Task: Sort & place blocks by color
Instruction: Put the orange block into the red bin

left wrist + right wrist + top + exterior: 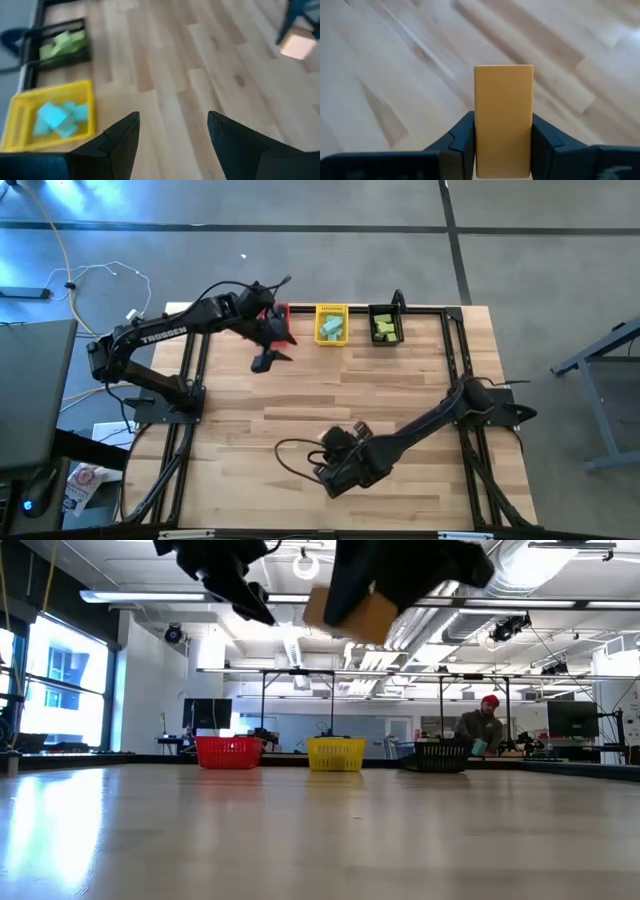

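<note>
Pinched between the right gripper's (503, 150) jaws, your orange block (503, 120) hangs clear above the bare wooden table (400, 390), near its middle in the high view. You can see teal blocks (59, 118) lying in the yellow bin (20, 122) and light green blocks (62, 43) in the black bin (30, 37) along the far edge. Your left gripper (172, 130) hovers by the red bin (229, 752), jaws spread, holding nothing.
</note>
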`<action>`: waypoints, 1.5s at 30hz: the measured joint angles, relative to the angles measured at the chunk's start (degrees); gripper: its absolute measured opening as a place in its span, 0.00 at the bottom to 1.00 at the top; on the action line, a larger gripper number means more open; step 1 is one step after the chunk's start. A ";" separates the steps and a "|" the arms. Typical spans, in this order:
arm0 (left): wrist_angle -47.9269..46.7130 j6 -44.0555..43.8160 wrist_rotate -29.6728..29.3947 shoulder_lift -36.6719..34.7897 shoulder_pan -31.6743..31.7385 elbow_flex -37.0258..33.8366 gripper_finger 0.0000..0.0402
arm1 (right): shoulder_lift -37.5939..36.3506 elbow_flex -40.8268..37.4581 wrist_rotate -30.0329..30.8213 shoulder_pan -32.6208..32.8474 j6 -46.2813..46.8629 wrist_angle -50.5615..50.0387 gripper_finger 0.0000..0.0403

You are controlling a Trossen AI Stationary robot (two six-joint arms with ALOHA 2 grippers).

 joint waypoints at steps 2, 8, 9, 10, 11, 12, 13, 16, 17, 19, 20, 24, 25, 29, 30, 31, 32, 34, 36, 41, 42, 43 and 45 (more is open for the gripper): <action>0.04 0.84 0.82 0.00 -1.12 0.00 0.54 | -1.47 0.02 1.77 -0.07 -1.38 0.07 0.26; 0.12 0.88 0.58 0.00 -5.28 0.00 0.54 | -5.19 0.04 8.47 -0.25 -6.19 -0.14 0.26; 0.13 0.89 0.58 0.00 -6.00 0.00 0.54 | -5.67 0.05 9.36 -0.39 -7.00 -0.15 0.26; 0.14 0.88 0.60 0.00 -6.83 0.00 0.54 | -6.05 0.05 9.93 -0.55 -7.91 -0.16 0.26; 0.15 0.85 0.61 0.00 -7.62 0.00 0.54 | -6.27 0.05 10.42 -0.79 -8.96 -0.09 0.26; 0.18 0.78 0.61 0.00 -8.36 0.00 0.54 | -6.53 0.05 11.06 -0.96 -10.01 -0.01 0.26; 0.31 0.42 0.58 0.00 -9.17 0.00 0.54 | -6.86 0.05 11.67 -1.23 -11.14 0.19 0.26; 1.22 -0.06 0.57 0.00 -11.63 0.00 0.54 | -7.32 0.07 12.23 -2.29 -14.15 1.25 0.26; 1.53 -0.08 0.51 0.00 -12.43 0.00 0.54 | -7.28 0.07 12.14 -2.61 -15.50 1.57 0.26; 2.32 -0.65 0.49 0.00 -13.99 0.00 0.54 | -7.18 0.06 11.75 -3.41 -17.98 2.73 0.26; 2.94 -1.18 0.47 0.00 -14.71 0.00 0.54 | -7.18 0.07 11.67 -3.77 -19.21 3.65 0.26; 4.95 -2.49 0.45 0.00 -17.10 0.00 0.54 | -7.18 0.07 12.26 -5.30 -24.92 7.77 0.26; 5.11 -2.49 0.45 0.00 -17.63 0.00 0.54 | -7.18 0.07 12.05 -5.73 -26.37 8.91 0.26; 6.28 -2.62 0.42 0.00 -19.47 0.00 0.54 | -7.18 0.07 11.08 -7.08 -31.57 12.54 0.26; 6.32 -2.63 0.40 0.00 -19.84 0.00 0.54 | -7.18 0.07 11.11 -7.36 -32.48 13.17 0.27; 6.34 -2.65 0.39 0.00 -20.17 0.00 0.54 | -7.18 0.07 11.11 -7.65 -33.46 13.70 0.27; 6.41 -2.85 0.39 0.00 -20.50 0.00 0.54 | -7.18 0.07 11.08 -7.85 -34.73 14.35 0.27; 6.60 -4.09 0.29 0.00 -21.03 0.00 0.54 | -7.18 0.07 11.10 -8.18 -36.67 15.79 0.27; 7.07 -4.60 0.22 0.00 -21.55 0.00 0.54 | -7.18 0.07 11.05 -8.58 -37.49 16.15 0.27; 7.37 -4.87 0.23 0.00 -22.10 0.00 0.54 | -7.18 0.07 11.04 -9.07 -38.51 16.61 0.27; 7.51 -5.13 0.23 0.00 -22.10 0.00 0.54 | -7.18 0.07 11.08 -9.14 -39.08 17.03 0.27; 7.47 -5.71 0.23 0.00 -22.10 0.00 0.54 | -7.18 0.07 11.10 -9.14 -39.30 17.42 0.27; 7.48 -6.16 0.22 0.00 -22.10 0.00 0.54 | -7.18 0.07 11.35 -9.18 -39.41 17.68 0.27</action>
